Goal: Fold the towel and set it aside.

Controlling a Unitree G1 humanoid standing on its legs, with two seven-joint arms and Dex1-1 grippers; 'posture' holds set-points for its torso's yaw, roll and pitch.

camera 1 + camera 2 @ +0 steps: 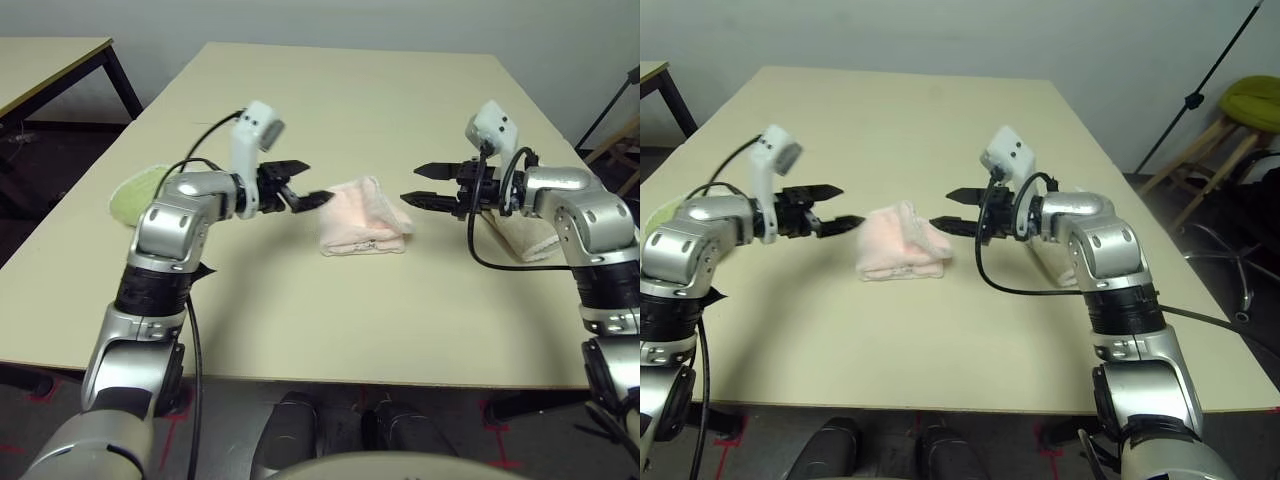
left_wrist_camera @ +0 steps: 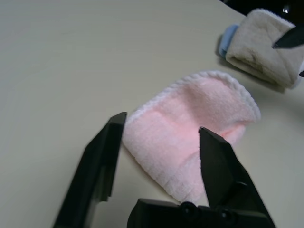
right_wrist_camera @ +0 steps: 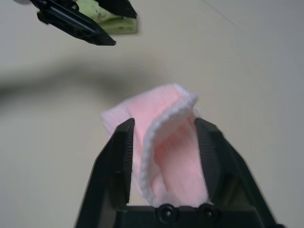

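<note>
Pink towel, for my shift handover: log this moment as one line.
pink towel: bunched, on table | left gripper: open, beside it | right gripper: open, opposite side | set aside: not yet

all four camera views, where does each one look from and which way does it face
Left eye and right eye views: the head's stereo pair, looking forward and down at the table; both forearms show.
Left wrist view: on the left wrist, along the open left gripper, toward the pink towel; part of the other gripper shows.
Right wrist view: on the right wrist, along the open right gripper, toward the same towel; part of the left gripper shows.
Both wrist views share the pink towel.
</note>
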